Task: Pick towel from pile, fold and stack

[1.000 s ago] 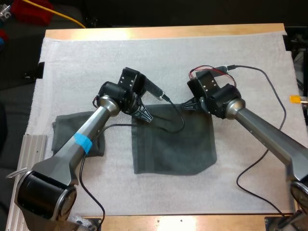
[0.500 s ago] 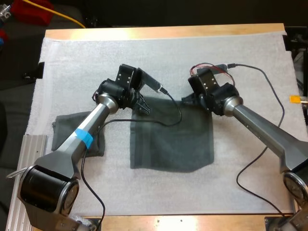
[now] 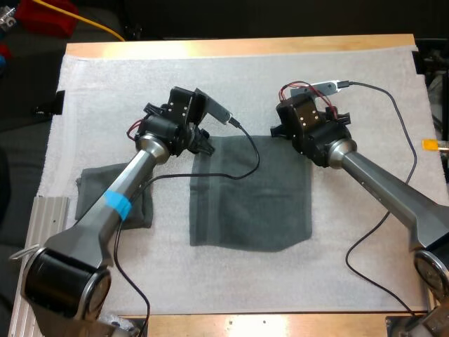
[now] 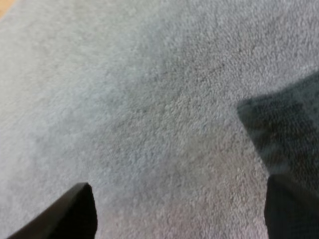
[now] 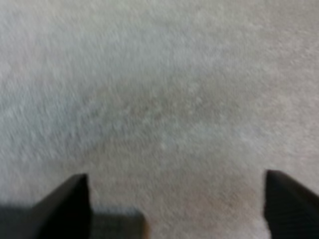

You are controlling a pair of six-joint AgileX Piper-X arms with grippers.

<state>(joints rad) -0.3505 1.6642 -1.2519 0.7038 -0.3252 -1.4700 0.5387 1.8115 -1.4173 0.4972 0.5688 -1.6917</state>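
**A:** Now that both arms have let go, the spread towel (image 3: 252, 200) lies flat on the white mat (image 3: 351, 77), mid-counter (image 3: 238, 46). Half a second back they were still on its far edge.

**B:** Fingers?

**A:** Left gripper (image 3: 203, 145): fingers apart, gripping nothing, over bare mat with the towel's far-left corner just beside one. Right gripper (image 3: 278, 131): same, spread wide at the far-right corner, clear of the cloth.

**B:** So the spreading's done?

**A:** Looks it. The towel slid slightly toward the far side and its far edge is straight. I'd say the fold comes next, and that needs a fresh grasp.

**B:** The other towel (image 3: 91, 188)?

**A:** Folded at the mat's left, partly under the left arm. Hasn't moved.
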